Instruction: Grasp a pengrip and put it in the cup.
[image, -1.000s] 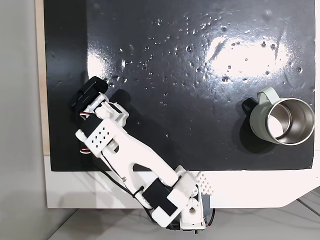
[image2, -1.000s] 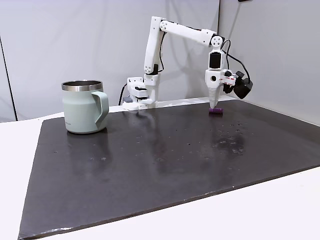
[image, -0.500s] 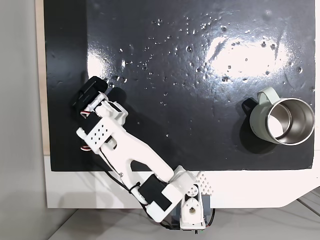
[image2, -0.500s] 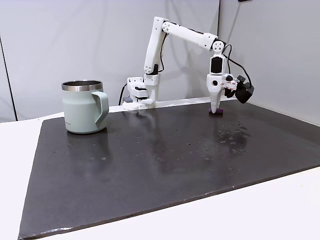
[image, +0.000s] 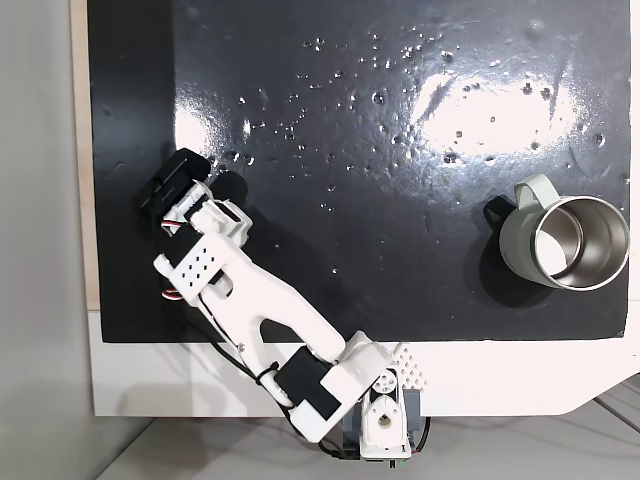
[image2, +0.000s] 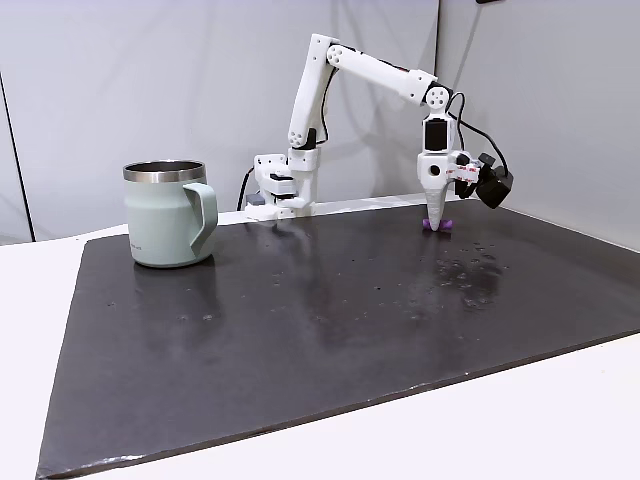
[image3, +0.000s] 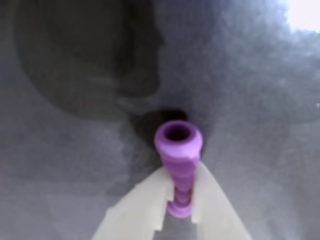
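Small purple ribbed rubber pengrip (image3: 178, 165), hollow flared end, pinched between white plastic gripper (image3: 179, 210) fingers; near glossy black mat's (image2: 300, 330) edge.

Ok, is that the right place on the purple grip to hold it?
Probably yes. In the wrist view the gripper has its two white fingers either side of the purple grip's narrow ribbed shaft, below the flared open end. Coming from above onto that slim middle suits it; the wide end looks likelier to slip.

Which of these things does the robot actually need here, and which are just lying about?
Needed:
- purple pengrip, clamped between the gripper fingers
- mint cup, standing apart across the mat

Just there:
- black mat
- white table
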